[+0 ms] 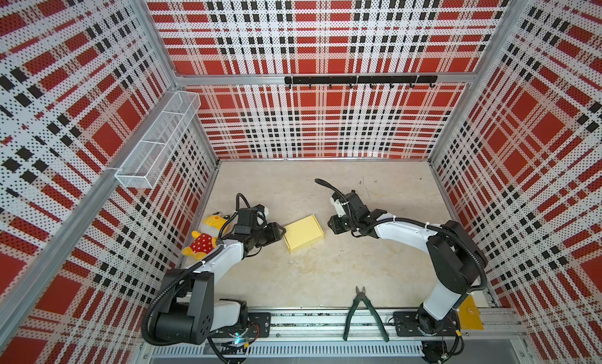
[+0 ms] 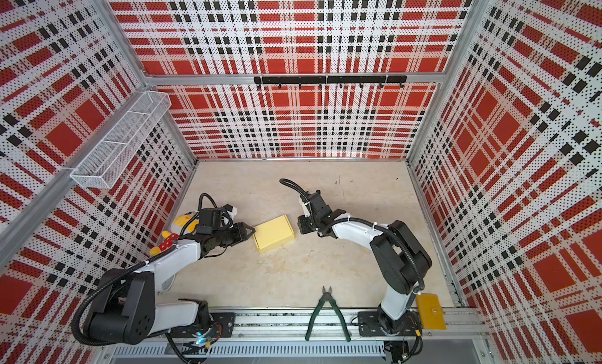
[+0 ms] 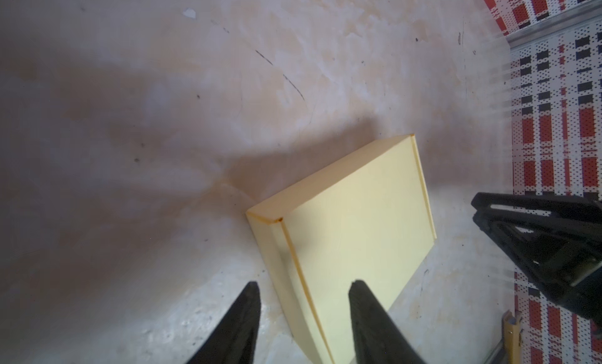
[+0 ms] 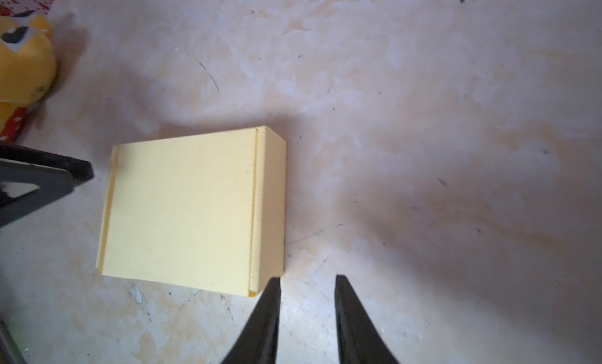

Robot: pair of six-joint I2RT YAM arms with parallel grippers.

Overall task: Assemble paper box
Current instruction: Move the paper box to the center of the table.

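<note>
Left pincer [image 3: 304, 284] half parted and empty at an edge of the closed paper box [image 1: 303, 237], right pincer [image 4: 308, 277] narrowly parted just beside its far corner on the bench [image 1: 325, 274]; likely risk: clipping the light card, skidding it or popping the lid.

A: Light even?
B: Bright, diffuse in both top views; walls [image 1: 65, 118] bowed toward the frame edges.
A: Wrist views?
B: Soft broad shadows crossed the worktop [image 3: 163, 118]; the left wrist view smeared along one edge.
</note>
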